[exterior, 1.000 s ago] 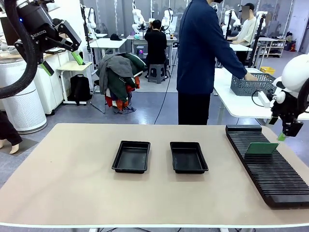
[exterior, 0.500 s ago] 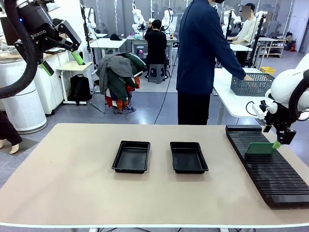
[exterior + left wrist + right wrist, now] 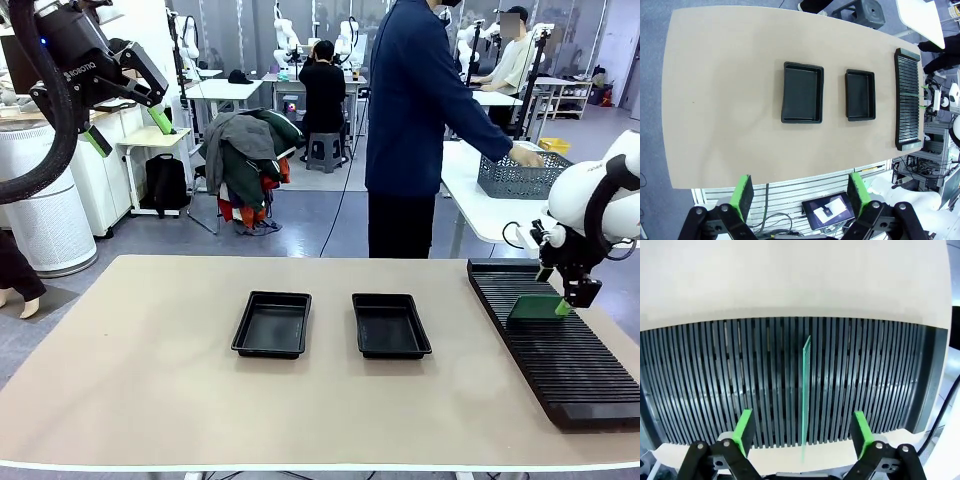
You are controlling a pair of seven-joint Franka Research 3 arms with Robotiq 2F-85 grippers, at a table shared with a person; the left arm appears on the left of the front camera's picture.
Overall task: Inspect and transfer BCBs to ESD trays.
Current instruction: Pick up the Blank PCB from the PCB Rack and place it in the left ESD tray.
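Front view, right claw (image 3: pixel 572 300): low at 3 o'clock, at the right end of the BCB (image 3: pixel 535 307). One green pad shows; the other has its dark face to the camera, left of the claw body.
Right claw state: jaws apart in the right wrist view (image 3: pixel 802 432). BCB (image 3: pixel 805 385) stands edge-on betw. the pads, touching neither.
BCB: upright in a slot of the black rack (image 3: pixel 560 360), far half. Bottom edge sunk in the slot; surface too small to read.
Rack: right side cut off by the frame.
Left claw (image 3: pixel 130 131): high at 10 o'clock, well above the worktop (image 3: pixel 140 340). Jaws wide apart, nothing betw. them.
ESD trays: two side by side mid-worktop (image 3: pixel 272 325) (image 3: pixel 391 327), floors bare.
Left wrist view: BCB is a thin line in the rack, hard to make out.
Person: far side, 12 o'clock; hand (image 3: pixel 524 157) on the rim of a grey basket (image 3: pixel 510 182).
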